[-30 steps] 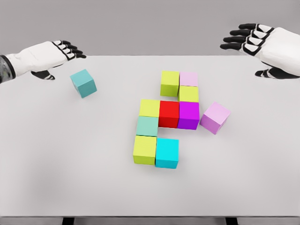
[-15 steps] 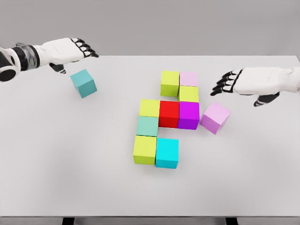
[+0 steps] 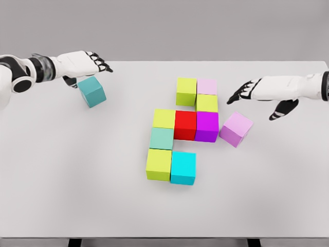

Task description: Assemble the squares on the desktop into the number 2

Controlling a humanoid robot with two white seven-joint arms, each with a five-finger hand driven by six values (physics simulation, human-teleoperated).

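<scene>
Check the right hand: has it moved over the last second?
Yes. The right hand has come down and leftward from the table's far right corner, and now hovers open just above-right of the loose pink cube, which has stayed put beside the magenta cube.

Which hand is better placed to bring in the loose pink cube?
Right. The right hand hovers open just above the tilted pink cube, while the left hand is across the table over the teal cube.
</scene>
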